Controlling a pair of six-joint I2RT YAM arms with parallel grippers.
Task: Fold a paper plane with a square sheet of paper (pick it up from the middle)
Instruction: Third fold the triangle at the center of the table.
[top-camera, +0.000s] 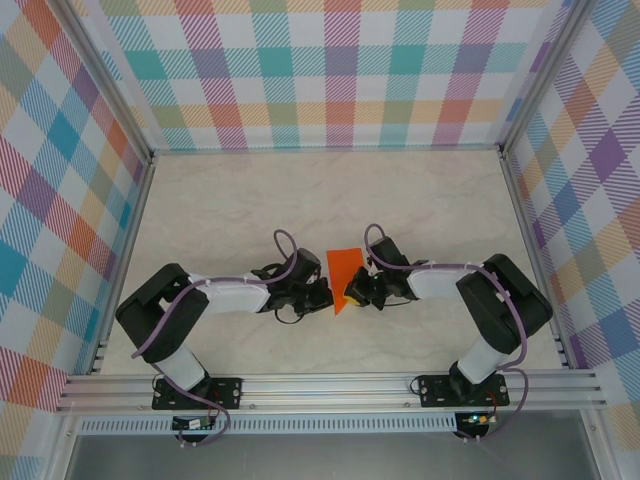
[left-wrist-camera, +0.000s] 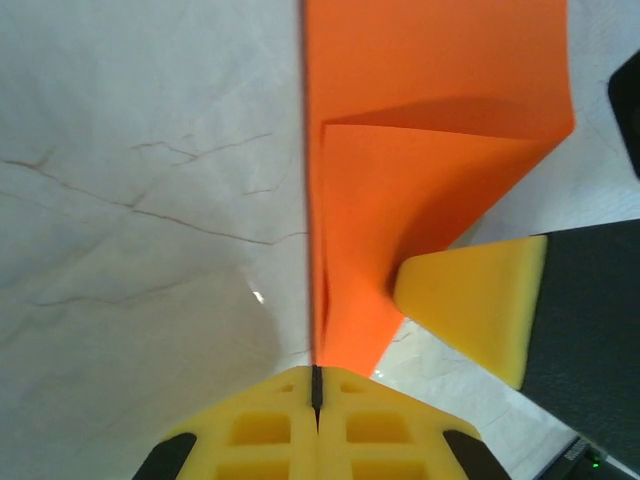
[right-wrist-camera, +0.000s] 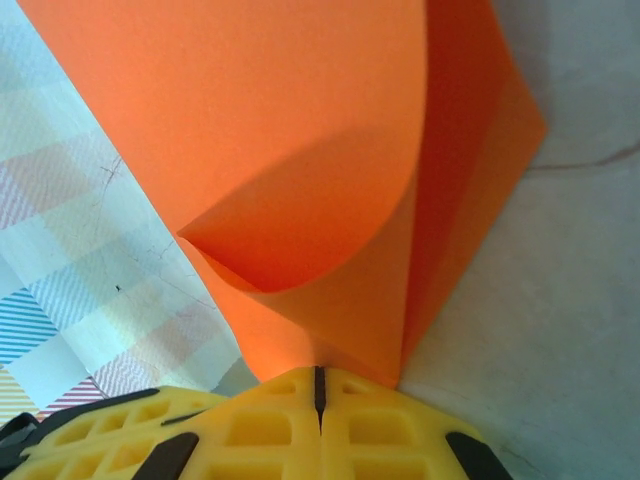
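Note:
The orange sheet of paper (top-camera: 342, 268) is partly folded and lying on the table between the two grippers, its point toward the front and its wide end toward the back. My left gripper (top-camera: 328, 297) is shut on the sheet's near end; in the left wrist view the paper (left-wrist-camera: 430, 100) spreads out broadly from the closed fingers (left-wrist-camera: 270, 425), with one creased flap. My right gripper (top-camera: 350, 293) is shut on the same near end from the other side. In the right wrist view the paper (right-wrist-camera: 300, 130) curls open above the closed gripper (right-wrist-camera: 319, 385). A right finger (left-wrist-camera: 475, 305) touches the sheet.
The pale marble table (top-camera: 250, 200) spreads out behind and to both sides of the grippers. Plaid walls (top-camera: 330, 70) close off the back and sides. An aluminium rail (top-camera: 330, 390) runs along the near edge by the arm bases.

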